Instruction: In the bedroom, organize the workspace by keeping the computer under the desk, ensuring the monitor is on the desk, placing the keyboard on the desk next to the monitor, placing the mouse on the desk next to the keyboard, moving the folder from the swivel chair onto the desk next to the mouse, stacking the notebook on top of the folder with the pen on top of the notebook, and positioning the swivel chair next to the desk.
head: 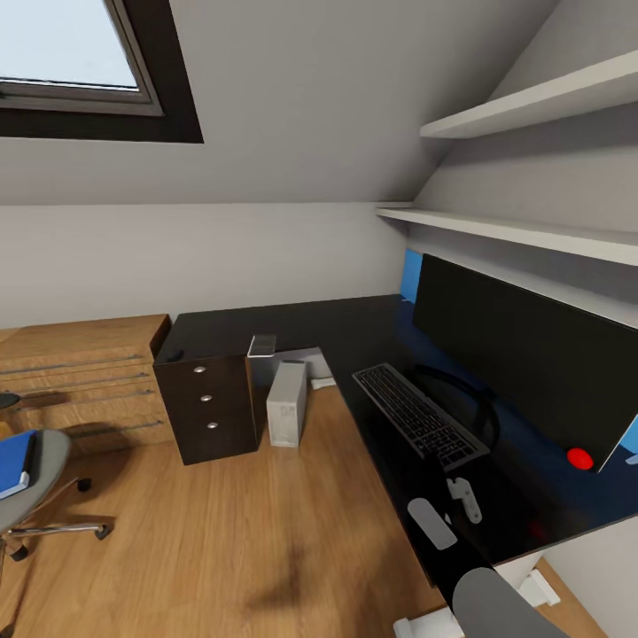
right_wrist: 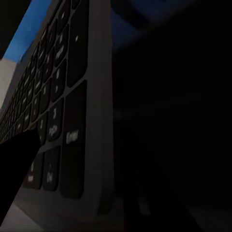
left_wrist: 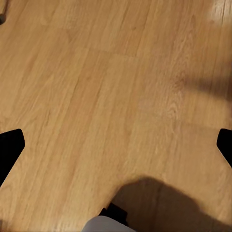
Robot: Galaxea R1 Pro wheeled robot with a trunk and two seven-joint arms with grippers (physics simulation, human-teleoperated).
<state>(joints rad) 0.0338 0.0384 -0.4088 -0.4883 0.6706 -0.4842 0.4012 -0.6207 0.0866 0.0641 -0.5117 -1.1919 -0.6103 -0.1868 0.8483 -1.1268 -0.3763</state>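
The black keyboard (head: 421,415) lies on the glossy black desk (head: 292,323) in front of the wide monitor (head: 523,363). My right gripper (head: 462,498) is at the keyboard's near end, open; in the right wrist view the keyboard's (right_wrist: 72,96) grey edge fills the space between the dark fingers. The grey-white computer (head: 286,403) stands on the floor by the desk's inner corner. A small grey notebook (head: 262,345) rests on the desk's back part, and a small black mouse (head: 173,356) sits at its left corner. At far left the swivel chair (head: 49,452) carries the blue folder (head: 16,462). My left gripper (left_wrist: 116,150) hangs open over the floor.
Dark drawers (head: 208,408) with silver knobs sit under the desk's left end. A light wood cabinet (head: 80,372) stands along the back wall. White shelves (head: 532,235) jut out above the monitor. Wood floor (head: 221,532) stretches between chair and desk.
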